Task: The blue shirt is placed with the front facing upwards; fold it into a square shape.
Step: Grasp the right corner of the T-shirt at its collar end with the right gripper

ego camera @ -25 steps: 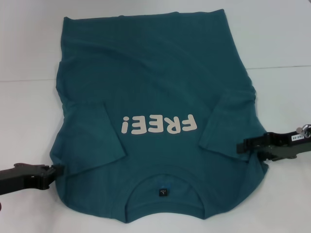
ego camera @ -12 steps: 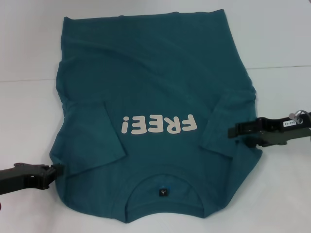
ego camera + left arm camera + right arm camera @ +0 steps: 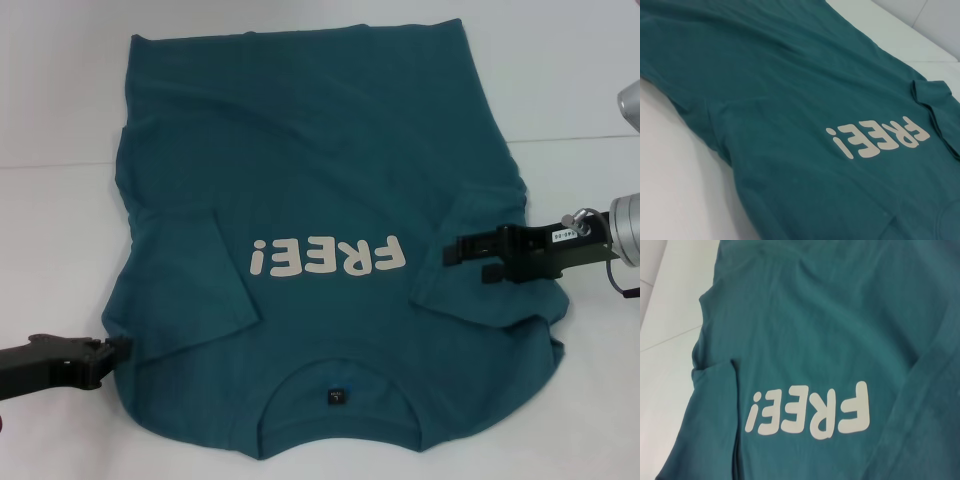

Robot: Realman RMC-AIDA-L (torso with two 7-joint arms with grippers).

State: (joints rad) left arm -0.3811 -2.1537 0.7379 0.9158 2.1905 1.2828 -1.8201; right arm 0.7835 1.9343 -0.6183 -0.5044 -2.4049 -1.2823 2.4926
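The blue shirt (image 3: 320,150) lies front up on the white table, collar nearest me and both sleeves folded in over the chest. Its off-white "FREE!" lettering (image 3: 328,258) reads upside down, and it also shows in the left wrist view on the shirt (image 3: 790,100) and in the right wrist view on the shirt (image 3: 840,315). My right gripper (image 3: 455,252) is raised over the right sleeve, open and empty. My left gripper (image 3: 118,350) rests low at the shirt's left shoulder edge, touching the cloth.
The white table (image 3: 60,220) surrounds the shirt, with a seam line running across it behind the arms. A small dark neck label (image 3: 336,396) sits inside the collar near the front edge.
My right gripper has risen and moved inward from the shirt's right edge to over the folded sleeve. The left gripper has stayed put.
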